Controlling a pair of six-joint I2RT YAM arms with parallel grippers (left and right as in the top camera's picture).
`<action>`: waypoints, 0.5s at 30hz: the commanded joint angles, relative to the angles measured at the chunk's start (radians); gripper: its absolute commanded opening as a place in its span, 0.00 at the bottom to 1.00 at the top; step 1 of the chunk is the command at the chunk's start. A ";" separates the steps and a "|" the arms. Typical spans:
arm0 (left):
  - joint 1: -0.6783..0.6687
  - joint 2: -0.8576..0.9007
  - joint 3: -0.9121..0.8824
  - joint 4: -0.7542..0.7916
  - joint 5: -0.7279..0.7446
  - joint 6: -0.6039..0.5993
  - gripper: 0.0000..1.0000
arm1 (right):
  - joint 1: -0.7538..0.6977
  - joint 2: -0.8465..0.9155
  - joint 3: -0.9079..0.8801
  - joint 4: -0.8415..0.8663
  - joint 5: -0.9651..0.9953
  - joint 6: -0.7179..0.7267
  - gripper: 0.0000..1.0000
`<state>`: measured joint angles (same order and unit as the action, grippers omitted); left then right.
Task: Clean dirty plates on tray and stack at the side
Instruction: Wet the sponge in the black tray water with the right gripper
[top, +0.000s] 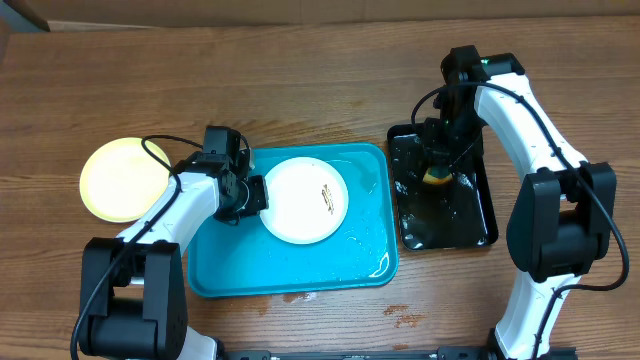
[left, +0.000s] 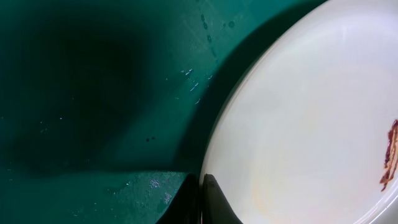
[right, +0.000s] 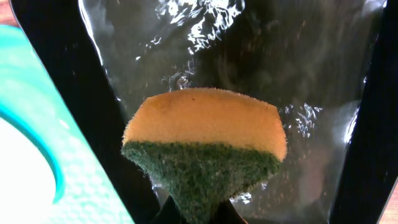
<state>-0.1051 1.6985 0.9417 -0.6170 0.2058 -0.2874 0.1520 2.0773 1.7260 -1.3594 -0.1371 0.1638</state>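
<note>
A white plate (top: 304, 200) with a dark squiggly smear lies in the turquoise tray (top: 225, 275). My left gripper (top: 256, 194) is shut on the plate's left rim; the left wrist view shows the fingers (left: 202, 199) pinching the plate's edge (left: 298, 124) over the tray floor (left: 93, 93). A pale yellow-green plate (top: 122, 178) lies on the table left of the tray. My right gripper (top: 438, 170) is shut on a yellow and green sponge (right: 205, 146) over the wet black tray (top: 445, 225). Only two plates show.
The black tray (right: 311, 62) holds a film of water and stands right of the turquoise tray (right: 37, 137). Water drops lie on the turquoise tray's right side. A few small stains mark the table near its front edge (top: 400, 318).
</note>
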 joint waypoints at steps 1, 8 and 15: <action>-0.008 0.011 0.009 0.004 -0.006 -0.035 0.04 | 0.003 -0.023 -0.007 -0.030 0.020 0.025 0.04; -0.008 0.011 0.009 0.002 -0.003 -0.058 0.04 | 0.004 -0.024 -0.007 -0.071 0.040 0.043 0.04; -0.008 0.011 0.008 -0.007 -0.003 -0.058 0.04 | 0.004 -0.023 -0.008 -0.093 0.011 0.044 0.04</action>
<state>-0.1051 1.6985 0.9417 -0.6209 0.2062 -0.3241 0.1520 2.0773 1.7191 -1.4349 -0.1013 0.1978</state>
